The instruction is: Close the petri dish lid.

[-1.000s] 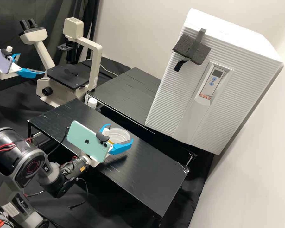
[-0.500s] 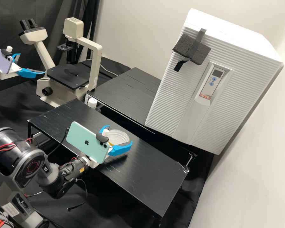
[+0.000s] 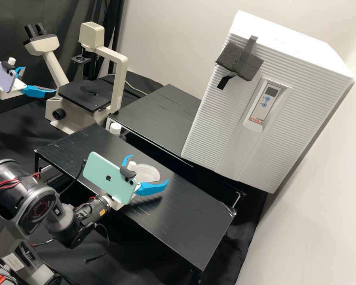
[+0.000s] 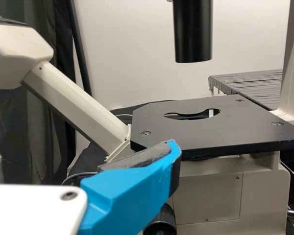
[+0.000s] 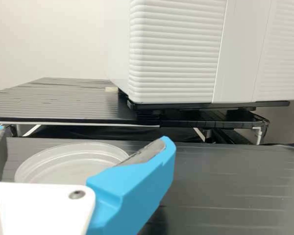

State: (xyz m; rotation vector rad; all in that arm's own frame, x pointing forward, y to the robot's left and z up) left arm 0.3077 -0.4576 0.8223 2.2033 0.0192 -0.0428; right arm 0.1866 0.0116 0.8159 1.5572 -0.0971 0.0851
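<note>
On the black table (image 3: 190, 213) sat the clear petri dish (image 5: 68, 164), contents unclear, between the parted fingers of the right gripper (image 3: 148, 169); the left gripper (image 3: 40, 79), fingers apart, hung near the microscope (image 3: 119, 83).

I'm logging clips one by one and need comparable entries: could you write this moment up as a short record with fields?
dish: clear round petri dish, on the low black table
lid: cannot tell whether fully seated
right gripper: white with blue fingers, open around the dish
finger contact: cannot tell
left gripper: same kind, open, near the cream microscope
background: white ribbed cabinet
</note>
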